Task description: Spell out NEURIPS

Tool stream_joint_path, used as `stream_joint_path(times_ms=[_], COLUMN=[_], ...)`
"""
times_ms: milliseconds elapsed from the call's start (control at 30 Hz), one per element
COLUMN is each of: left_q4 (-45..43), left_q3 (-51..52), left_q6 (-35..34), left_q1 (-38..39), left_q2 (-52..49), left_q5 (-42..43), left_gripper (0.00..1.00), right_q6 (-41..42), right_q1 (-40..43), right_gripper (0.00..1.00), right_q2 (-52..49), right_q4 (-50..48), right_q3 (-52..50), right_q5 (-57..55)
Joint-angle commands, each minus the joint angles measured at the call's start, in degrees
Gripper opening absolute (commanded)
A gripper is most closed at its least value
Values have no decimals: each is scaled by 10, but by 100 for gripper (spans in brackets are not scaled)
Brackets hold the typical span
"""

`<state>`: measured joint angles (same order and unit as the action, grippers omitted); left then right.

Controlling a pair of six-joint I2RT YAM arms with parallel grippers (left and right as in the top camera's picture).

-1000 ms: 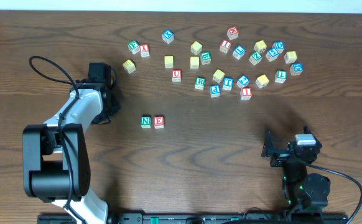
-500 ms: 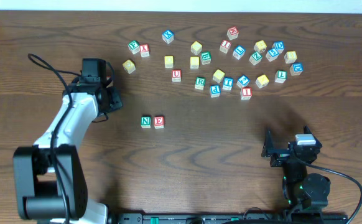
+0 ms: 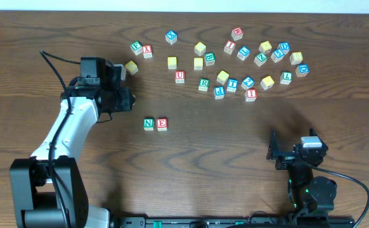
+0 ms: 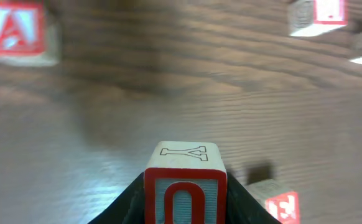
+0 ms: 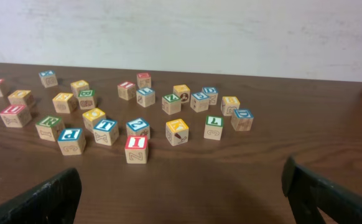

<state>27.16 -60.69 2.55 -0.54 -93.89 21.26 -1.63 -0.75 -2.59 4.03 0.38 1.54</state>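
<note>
Left gripper [image 4: 185, 200] pinching square wooden cube [image 4: 185, 177], red-bordered face, grained brown table [image 4: 168, 93], right gripper [image 5: 182, 196] spread wide

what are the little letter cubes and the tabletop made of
Small letter cubes, such as the Y-topped cube: pale, raw-looking wood, bare top with an outlined letter, painted red-and-blue face. Dark brown table: wood or wood-look laminate; wavy grain shows, with a slight sheen.

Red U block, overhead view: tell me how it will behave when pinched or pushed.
The red U block looks like a rigid wooden cube, so it probably won't deform in a pinch. Resting flat on the table, it should slide rather than roll. Being small, it is likely light and could twist if pushed off-centre.
</note>
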Motion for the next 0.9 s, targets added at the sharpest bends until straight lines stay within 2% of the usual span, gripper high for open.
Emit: stream_joint_path(times_ms=[0,367,567,867], left_q4=[-11,-29,-28,-28], left_q3=[-11,-77,-130,-139], left_q6=[50,113,144,210], left_q1=[4,66,97,123], left_q2=[10,10,-4,-59], left_q5=[58,60,60,60], left_gripper=[33,32,28,28], right_q6=[10,10,10,9], right_q1=[3,3,3,3], right_gripper=[99,99,99,99], right_q2=[2,2,2,2], right_q4=[3,3,3,3], right_q3=[0,-1,0,0], right_q5=[1,1,1,1])
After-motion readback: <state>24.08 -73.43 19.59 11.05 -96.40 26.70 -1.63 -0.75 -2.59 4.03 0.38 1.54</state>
